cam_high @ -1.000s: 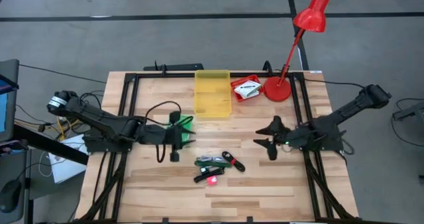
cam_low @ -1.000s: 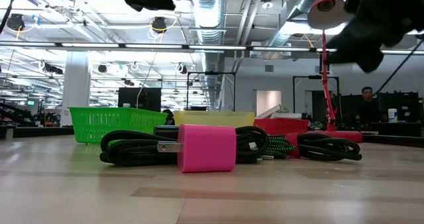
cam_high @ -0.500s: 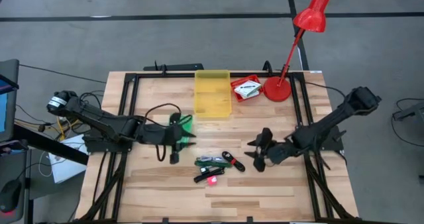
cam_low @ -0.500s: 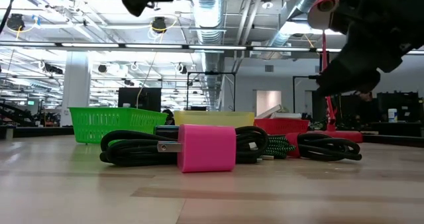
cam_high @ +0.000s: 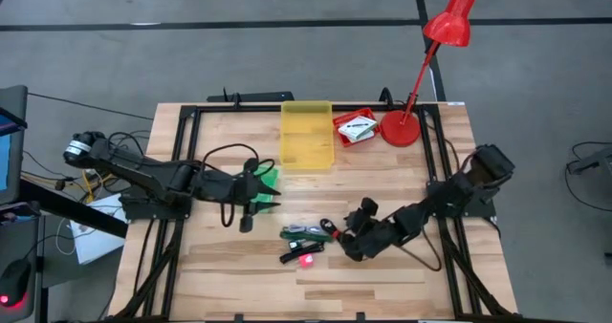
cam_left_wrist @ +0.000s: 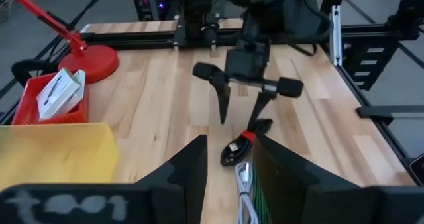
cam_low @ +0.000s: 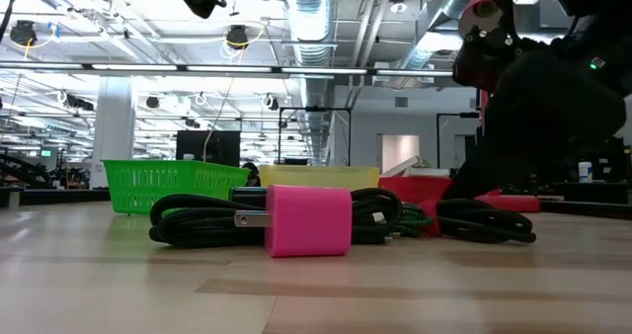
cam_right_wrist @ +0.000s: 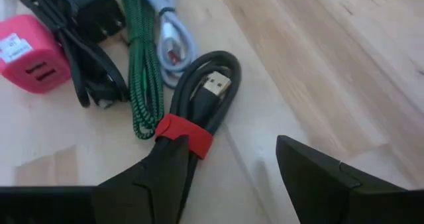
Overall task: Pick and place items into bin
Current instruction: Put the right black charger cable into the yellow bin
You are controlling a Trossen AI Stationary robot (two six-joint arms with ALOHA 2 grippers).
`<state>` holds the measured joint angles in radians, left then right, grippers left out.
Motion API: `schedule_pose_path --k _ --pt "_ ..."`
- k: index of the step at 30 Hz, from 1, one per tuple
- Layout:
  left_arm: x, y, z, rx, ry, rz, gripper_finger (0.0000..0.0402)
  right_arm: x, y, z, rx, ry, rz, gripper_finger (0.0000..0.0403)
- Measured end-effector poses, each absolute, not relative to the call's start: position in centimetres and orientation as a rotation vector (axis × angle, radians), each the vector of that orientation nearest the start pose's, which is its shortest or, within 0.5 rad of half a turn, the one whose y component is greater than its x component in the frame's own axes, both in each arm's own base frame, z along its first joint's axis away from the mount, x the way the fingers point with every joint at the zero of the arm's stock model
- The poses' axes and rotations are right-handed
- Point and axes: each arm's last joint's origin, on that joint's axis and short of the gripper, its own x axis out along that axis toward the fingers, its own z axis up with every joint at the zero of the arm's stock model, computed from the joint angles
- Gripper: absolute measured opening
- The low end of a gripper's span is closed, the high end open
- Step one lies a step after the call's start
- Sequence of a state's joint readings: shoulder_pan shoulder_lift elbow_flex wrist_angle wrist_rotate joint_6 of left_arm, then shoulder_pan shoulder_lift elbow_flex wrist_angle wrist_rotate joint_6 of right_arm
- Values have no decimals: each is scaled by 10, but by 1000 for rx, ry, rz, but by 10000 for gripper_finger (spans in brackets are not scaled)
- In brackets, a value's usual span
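Observation:
A small heap of items lies on the wooden table near its front edge. It holds a black coiled cable with a red band [cam_right_wrist: 184, 135], a green braided cable [cam_right_wrist: 141, 85], a grey cable [cam_right_wrist: 169, 32] and a pink charger block [cam_low: 308, 220]. My right gripper [cam_right_wrist: 228, 148] is open and slants down over the black coil [cam_left_wrist: 242, 144]. One finger is over bare wood and the other over the red band, and the left wrist view shows them just above it. My left gripper [cam_high: 260, 194] is open with nothing between its fingers. It hovers high over a green basket [cam_high: 269, 177].
A yellow bin [cam_high: 306, 132] stands at the table's far middle. To its right is a red tray [cam_high: 356, 127] holding white packets, then a red desk lamp [cam_high: 402, 127]. Bare wood lies to the right of the heap and in front of it.
My right gripper has swung from the table's right side toward the left and down, tipping more steeply, and now stands over the black coil in the heap. The cables and the charger have not moved.

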<state>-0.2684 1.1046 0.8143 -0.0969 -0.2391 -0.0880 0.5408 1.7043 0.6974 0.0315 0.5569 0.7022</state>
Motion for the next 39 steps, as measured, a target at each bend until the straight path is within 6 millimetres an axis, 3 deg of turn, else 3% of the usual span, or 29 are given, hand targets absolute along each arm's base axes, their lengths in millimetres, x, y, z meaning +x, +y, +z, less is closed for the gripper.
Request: schedule_pose_path --k 7,17,25,36,39 --pt "235 -56 291 67 374 0 112 262 145 114 100 828 -309 225" --pt "232 -54 285 84 436 47 112 265 149 156 131 792 -207 235" --pt "229 -53 278 106 514 49 112 265 151 153 226 833 -193 269" --pt "228 -53 277 111 530 48 112 262 148 150 255 855 -253 271" --pt "228 -53 277 111 530 48 112 263 148 142 250 880 -272 271"
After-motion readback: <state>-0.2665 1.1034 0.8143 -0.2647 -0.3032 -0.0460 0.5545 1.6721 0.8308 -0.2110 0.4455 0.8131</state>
